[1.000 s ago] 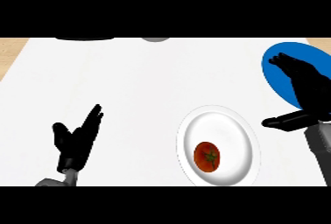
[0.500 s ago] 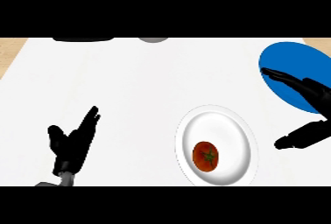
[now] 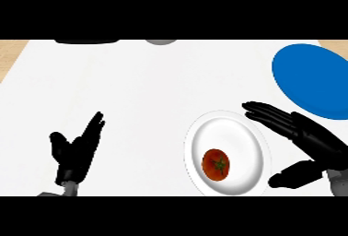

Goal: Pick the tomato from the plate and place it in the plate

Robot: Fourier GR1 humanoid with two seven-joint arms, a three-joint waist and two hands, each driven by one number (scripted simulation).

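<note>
Nearest, a red tomato (image 3: 216,164) sits on the lower half of a white plate (image 3: 228,131). The right robot hand (image 3: 309,138) hovers at that plate's right rim, fingers straight and spread, thumb apart (holding nothing). The left robot hand (image 3: 75,152) rests open at lower left, fingers up. Farther back, at right, a blue plate (image 3: 309,78) lies on the white tabletop (image 3: 136,83).

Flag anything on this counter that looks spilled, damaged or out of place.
Nothing stands out. The tomato sits whole on the white plate, the blue plate lies at upper right, and the right hand and left hand are open.
</note>
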